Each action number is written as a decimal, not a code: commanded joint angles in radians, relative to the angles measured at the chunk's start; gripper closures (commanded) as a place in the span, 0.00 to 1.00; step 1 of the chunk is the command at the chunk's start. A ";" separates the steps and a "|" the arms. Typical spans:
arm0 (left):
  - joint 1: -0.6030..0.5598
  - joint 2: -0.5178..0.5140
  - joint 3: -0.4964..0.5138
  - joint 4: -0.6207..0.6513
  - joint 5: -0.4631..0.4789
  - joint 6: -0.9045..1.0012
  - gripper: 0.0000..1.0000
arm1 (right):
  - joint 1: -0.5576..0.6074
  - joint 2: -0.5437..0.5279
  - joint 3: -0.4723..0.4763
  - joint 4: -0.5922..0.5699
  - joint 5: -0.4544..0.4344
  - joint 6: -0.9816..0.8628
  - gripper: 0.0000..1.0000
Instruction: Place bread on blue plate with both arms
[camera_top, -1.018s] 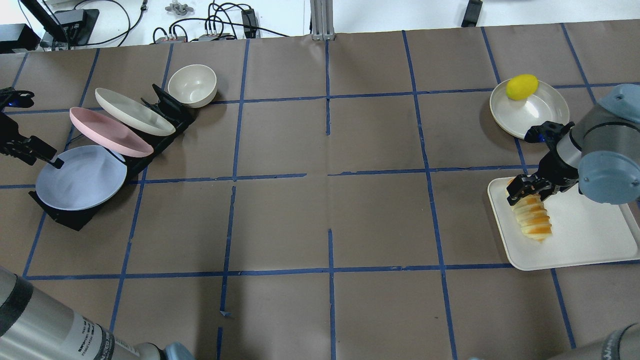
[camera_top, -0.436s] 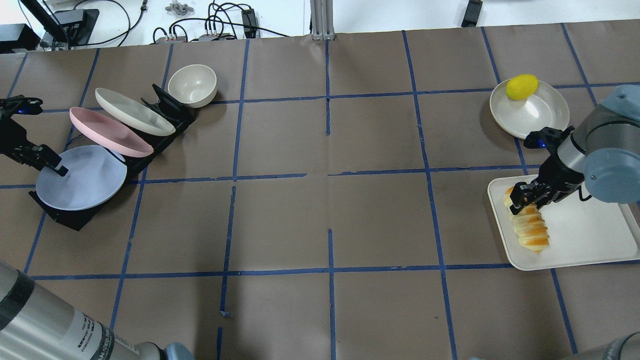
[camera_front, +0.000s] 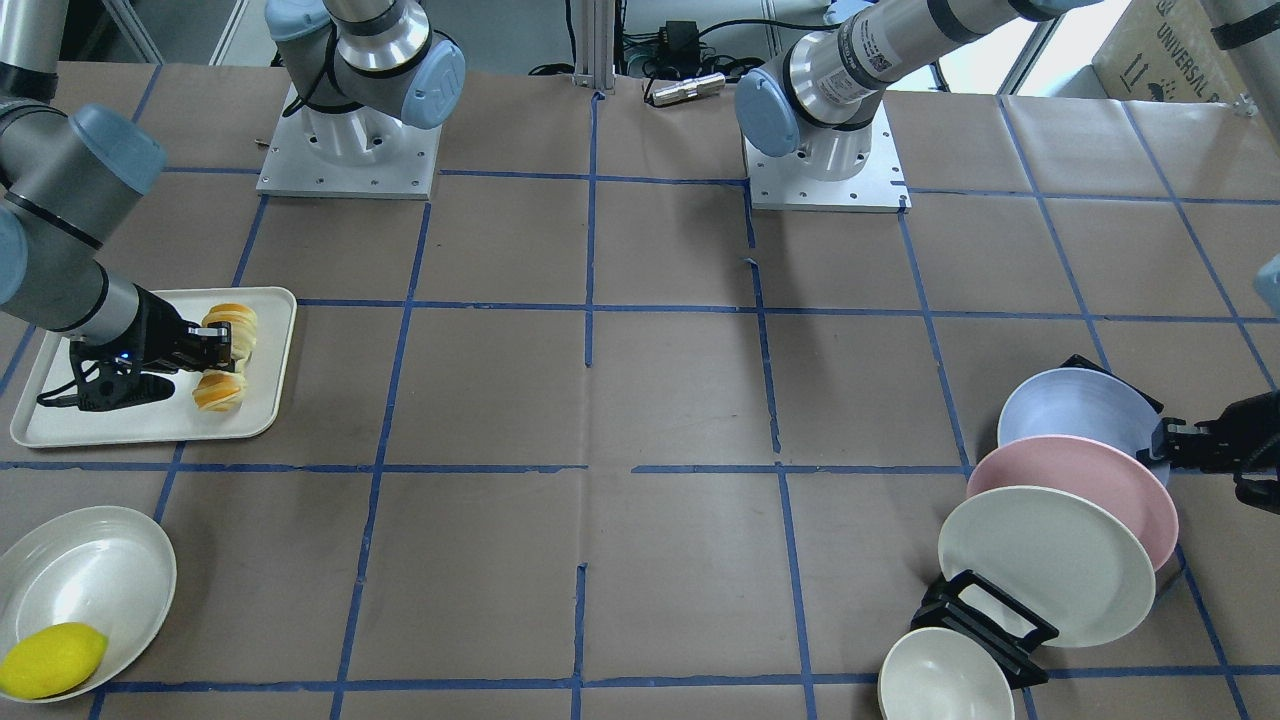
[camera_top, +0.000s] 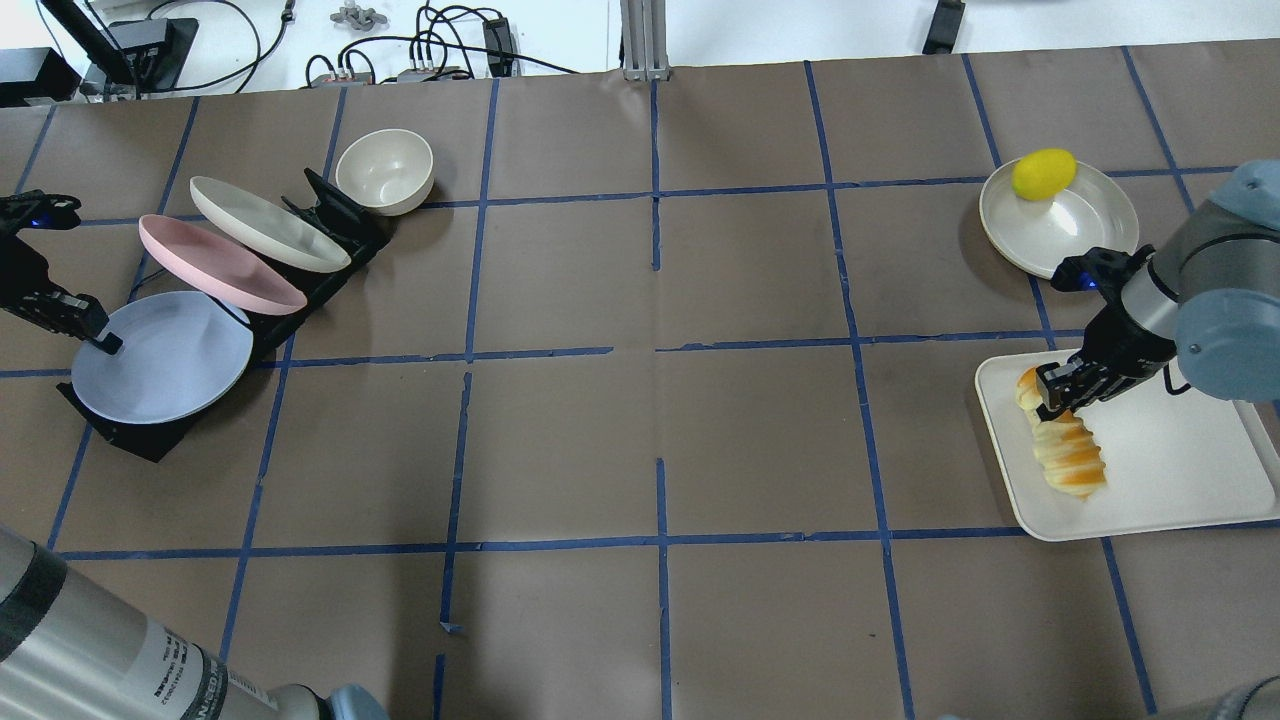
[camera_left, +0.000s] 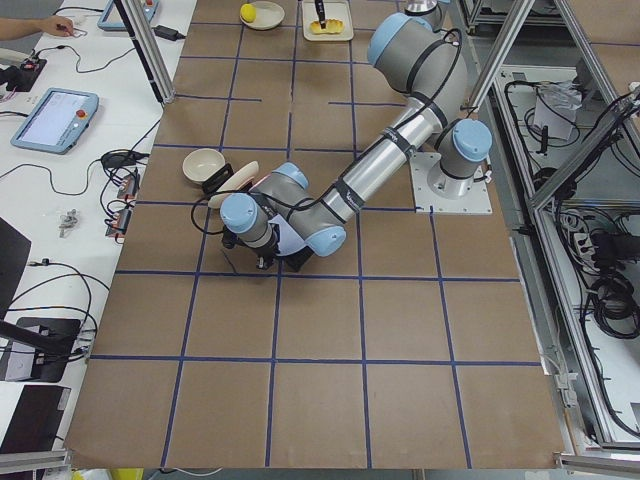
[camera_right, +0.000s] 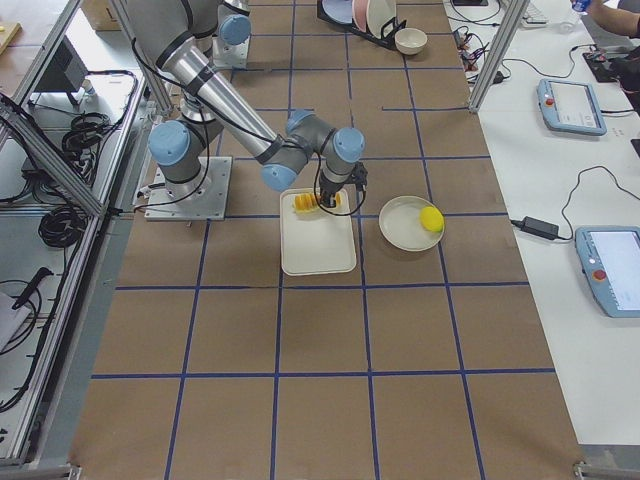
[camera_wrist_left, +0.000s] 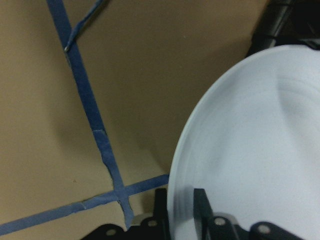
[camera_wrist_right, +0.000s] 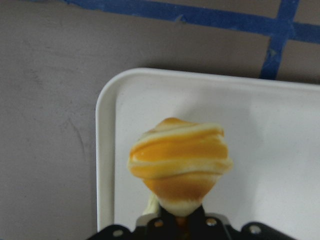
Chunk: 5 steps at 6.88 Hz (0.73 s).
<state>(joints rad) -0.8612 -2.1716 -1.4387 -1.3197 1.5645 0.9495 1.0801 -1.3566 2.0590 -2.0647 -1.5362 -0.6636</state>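
Note:
The bread (camera_top: 1068, 448) lies lengthwise over the near left part of the white tray (camera_top: 1170, 470). My right gripper (camera_top: 1050, 392) is shut on its middle. In the right wrist view the bread (camera_wrist_right: 180, 160) sticks out end-on from the jaws, over the tray (camera_wrist_right: 280, 150). The blue plate (camera_top: 165, 360) leans in the front slot of a black rack (camera_top: 130, 435) at the table's left. My left gripper (camera_top: 88, 335) is at its left rim. In the left wrist view its fingers (camera_wrist_left: 200, 205) straddle the rim of the blue plate (camera_wrist_left: 250, 140), pinched on it.
A pink plate (camera_top: 215, 262) and a cream plate (camera_top: 265, 222) lean in the same rack behind the blue one. A cream bowl (camera_top: 385, 170) stands past the rack. A white dish (camera_top: 1085, 225) with a yellow lemon (camera_top: 1044, 173) sits beyond the tray.
My left gripper slid along the blue plate's rim and settled on it. My right gripper shifted slightly right and toward me with the bread, whose near end swung a little.

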 joint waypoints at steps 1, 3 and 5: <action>0.001 -0.005 0.082 -0.108 0.002 0.000 0.90 | 0.007 -0.074 -0.086 0.062 -0.012 -0.002 0.96; 0.001 -0.008 0.164 -0.214 0.022 0.000 0.91 | 0.027 -0.146 -0.219 0.226 -0.010 0.004 0.96; 0.004 0.038 0.164 -0.281 0.023 0.011 0.91 | 0.133 -0.203 -0.369 0.435 -0.039 0.142 0.95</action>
<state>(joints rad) -0.8604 -2.1592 -1.2796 -1.5607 1.5854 0.9523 1.1453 -1.5282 1.7847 -1.7546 -1.5541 -0.6179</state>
